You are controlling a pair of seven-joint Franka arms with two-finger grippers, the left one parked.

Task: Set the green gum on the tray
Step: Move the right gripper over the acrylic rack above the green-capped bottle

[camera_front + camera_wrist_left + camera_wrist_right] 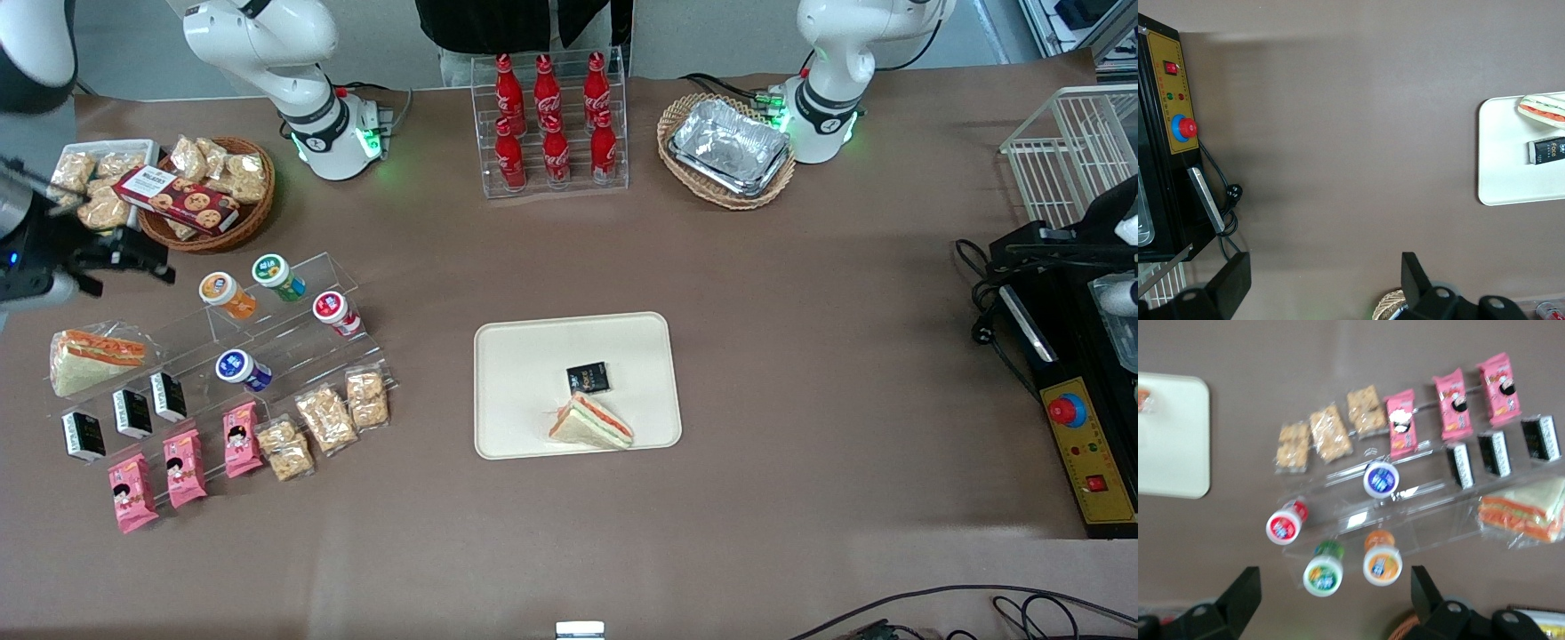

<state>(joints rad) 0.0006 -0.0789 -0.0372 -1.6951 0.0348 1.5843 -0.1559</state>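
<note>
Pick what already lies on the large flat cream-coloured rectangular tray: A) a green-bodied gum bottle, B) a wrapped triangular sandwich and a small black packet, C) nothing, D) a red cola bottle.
B: the cream tray holds the sandwich and the black packet; the green gum sits on the clear stepped rack, with the open gripper above it.

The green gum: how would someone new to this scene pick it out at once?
Find the clear acrylic stepped rack toward the working arm's end of the table, with the open gripper above it. On the step farthest from the front camera, the green gum stands beside an orange bottle. It alone has a green body; the others are orange, red, blue.
</note>
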